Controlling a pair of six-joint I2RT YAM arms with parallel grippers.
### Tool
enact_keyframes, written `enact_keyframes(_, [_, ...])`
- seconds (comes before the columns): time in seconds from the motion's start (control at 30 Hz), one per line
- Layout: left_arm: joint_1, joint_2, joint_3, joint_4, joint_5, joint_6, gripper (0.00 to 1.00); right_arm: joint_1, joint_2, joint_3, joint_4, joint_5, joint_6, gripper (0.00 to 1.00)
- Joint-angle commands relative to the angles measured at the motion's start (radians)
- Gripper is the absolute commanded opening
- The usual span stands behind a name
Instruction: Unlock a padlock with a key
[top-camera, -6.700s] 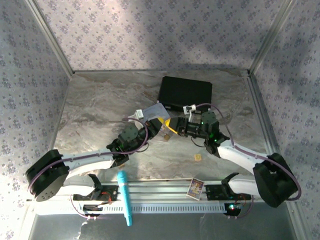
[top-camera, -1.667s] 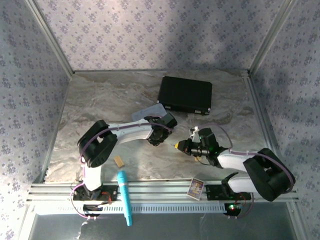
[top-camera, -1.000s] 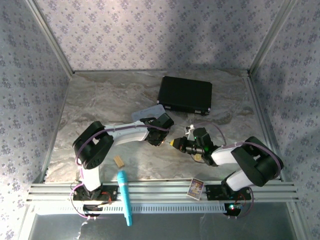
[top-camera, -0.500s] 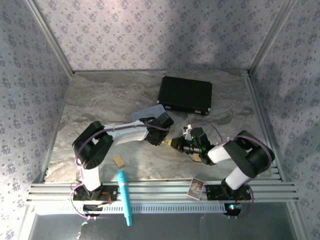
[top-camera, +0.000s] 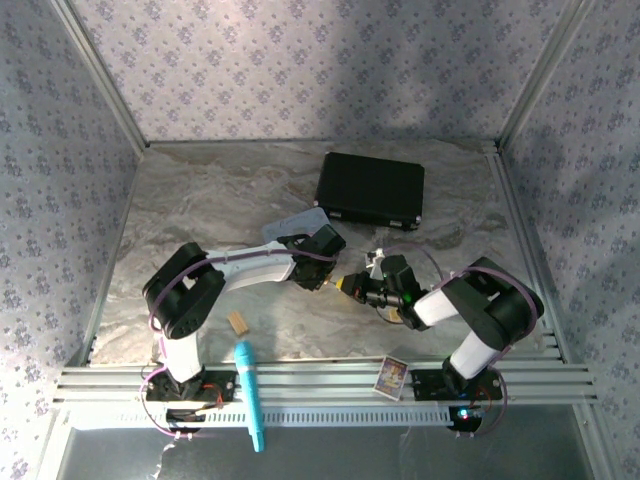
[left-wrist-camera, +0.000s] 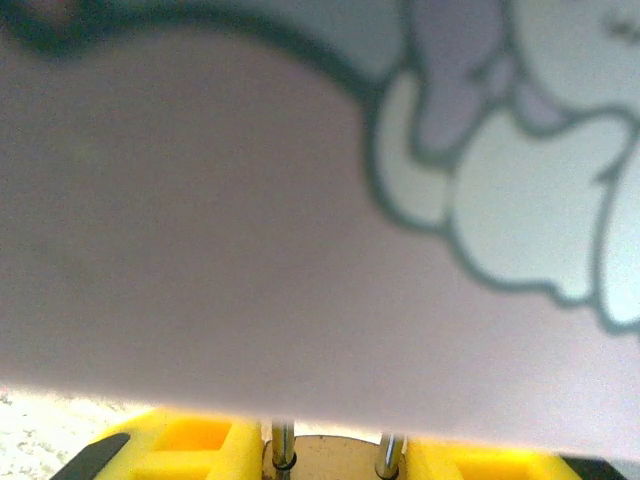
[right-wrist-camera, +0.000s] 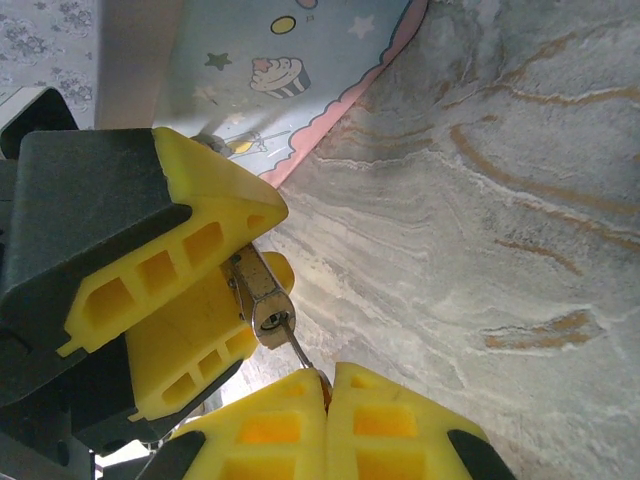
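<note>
My left gripper (top-camera: 326, 273) is shut on the small brass padlock (right-wrist-camera: 256, 292), its yellow fingers (right-wrist-camera: 185, 255) clamping the body. In the left wrist view the padlock (left-wrist-camera: 332, 462) sits between the yellow pads at the bottom edge, with its two silver shackle legs pointing up. The right gripper (right-wrist-camera: 328, 384) is shut on the key (right-wrist-camera: 300, 350). The key's thin blade runs up into the keyhole on the padlock's end face. In the top view the right gripper (top-camera: 349, 286) meets the left one just below the table's middle.
A pastel tin (right-wrist-camera: 270, 70) lies close behind the padlock, blurred large in the left wrist view. A black case (top-camera: 371, 189) sits at the back. A tan block (top-camera: 237, 322), a teal pen (top-camera: 249, 395) and a small card (top-camera: 391, 375) lie near the front rail.
The right gripper has slid a little left, up against the left gripper, and the right arm's elbow has swung inward. The left arm has come down.
</note>
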Motion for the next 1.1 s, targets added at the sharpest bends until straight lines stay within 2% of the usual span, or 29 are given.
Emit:
enact_keyframes(0.0, [0.003, -0.009, -0.021, -0.01, 0.074, -0.045, 0.31, 0.008, -0.013, 0.006, 0.026, 0.042, -0.004, 0.0])
enact_keyframes(0.8, [0.0, 0.032, 0.02, -0.015, 0.087, -0.05, 0.3, 0.014, -0.034, -0.038, 0.051, 0.134, 0.004, 0.0])
enact_keyframes(1.07, [-0.003, 0.052, 0.054, -0.022, 0.098, -0.034, 0.3, 0.023, 0.0, -0.005, 0.086, 0.098, 0.004, 0.0])
